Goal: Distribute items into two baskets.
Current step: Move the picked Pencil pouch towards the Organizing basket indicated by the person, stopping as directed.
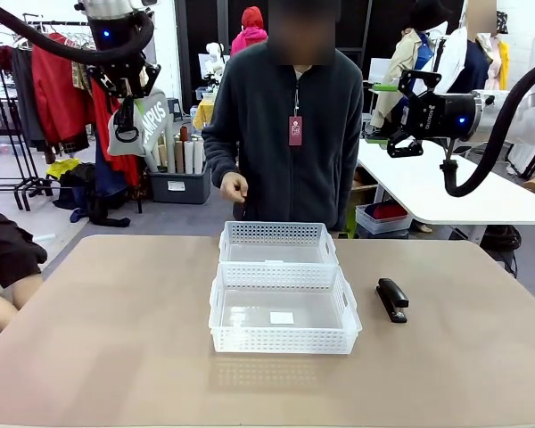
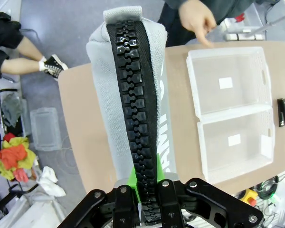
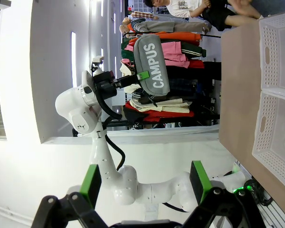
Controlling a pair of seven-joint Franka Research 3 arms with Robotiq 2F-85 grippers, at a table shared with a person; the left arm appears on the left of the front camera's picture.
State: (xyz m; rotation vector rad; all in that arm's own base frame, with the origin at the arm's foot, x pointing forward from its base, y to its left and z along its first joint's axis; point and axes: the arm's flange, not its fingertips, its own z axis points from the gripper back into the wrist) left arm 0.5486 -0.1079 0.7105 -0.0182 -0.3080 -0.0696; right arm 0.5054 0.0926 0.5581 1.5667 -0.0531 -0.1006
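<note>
High at the far left, my left gripper (image 1: 130,100) is shut on the grey "CAMPUS" pouch (image 1: 146,120), which hangs well above the table. In the left wrist view the pouch (image 2: 109,95) rises from my left gripper (image 2: 147,190) with its black zipper facing the camera. Two white lattice baskets stand end to end at the table's middle, the far basket (image 1: 278,234) and the near basket (image 1: 283,343). A black stapler (image 1: 391,299) lies right of the near basket. My right gripper (image 1: 397,120) hovers open and empty high at the right, its green pads (image 3: 91,185) wide apart.
A person stands at the far edge with one hand (image 1: 234,187) near the far basket; in the left wrist view that hand (image 2: 199,19) points down toward the baskets (image 2: 228,80). The tan table (image 1: 107,339) is bare left of the baskets.
</note>
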